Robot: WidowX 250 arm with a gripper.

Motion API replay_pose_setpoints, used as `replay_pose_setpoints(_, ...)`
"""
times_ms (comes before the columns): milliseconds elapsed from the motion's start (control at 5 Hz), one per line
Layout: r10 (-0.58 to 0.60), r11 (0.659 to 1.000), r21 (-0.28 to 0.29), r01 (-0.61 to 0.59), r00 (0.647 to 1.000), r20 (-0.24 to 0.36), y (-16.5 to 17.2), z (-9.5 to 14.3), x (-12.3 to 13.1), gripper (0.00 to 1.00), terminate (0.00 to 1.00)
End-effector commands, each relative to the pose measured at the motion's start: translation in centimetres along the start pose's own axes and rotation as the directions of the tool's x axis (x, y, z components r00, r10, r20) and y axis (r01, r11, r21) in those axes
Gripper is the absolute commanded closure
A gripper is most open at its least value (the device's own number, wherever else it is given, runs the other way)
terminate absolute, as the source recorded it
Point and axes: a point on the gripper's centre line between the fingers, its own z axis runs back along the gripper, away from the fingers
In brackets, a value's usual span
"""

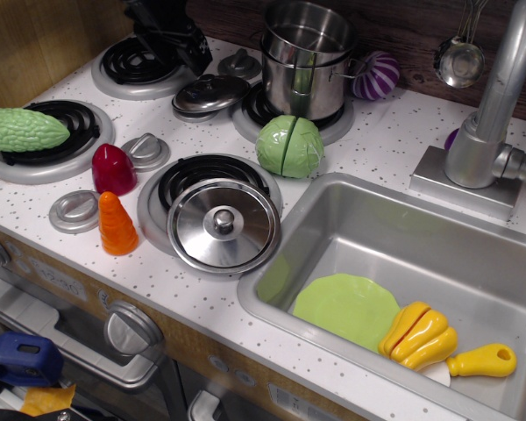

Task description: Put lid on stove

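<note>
The small dark grey lid (210, 93) with a centre knob lies on the white speckled stove (88, 250), between the two back burners and next to the steel pot (305, 60). My black gripper (177, 39) hangs at the top left over the right edge of the back left burner (138, 63), just left of and above the lid and not touching it. Its fingers look spread and hold nothing. Its upper part is cut off by the frame edge.
A larger shiny lid (223, 225) covers the front right burner. A green gourd (22, 129) lies on the front left burner. Also here are a red piece (113, 168), an orange carrot (117, 224), a green cabbage (289, 146) and a purple vegetable (377, 75). The sink (403, 254) holds a green plate and yellow toys.
</note>
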Motion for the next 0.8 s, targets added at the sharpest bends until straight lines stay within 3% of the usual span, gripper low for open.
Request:
replay_pose_setpoints(0, -0.027, 0.999, 0.032, 0.025, 0.997, 0.070, 0.0, 2.2, 2.4, 0.00, 0.00)
replay_pose_setpoints(600, -0.007, 1.000, -0.005, 0.007, 0.995, 0.096, -0.9, 0.8, 2.7, 0.00, 0.00)
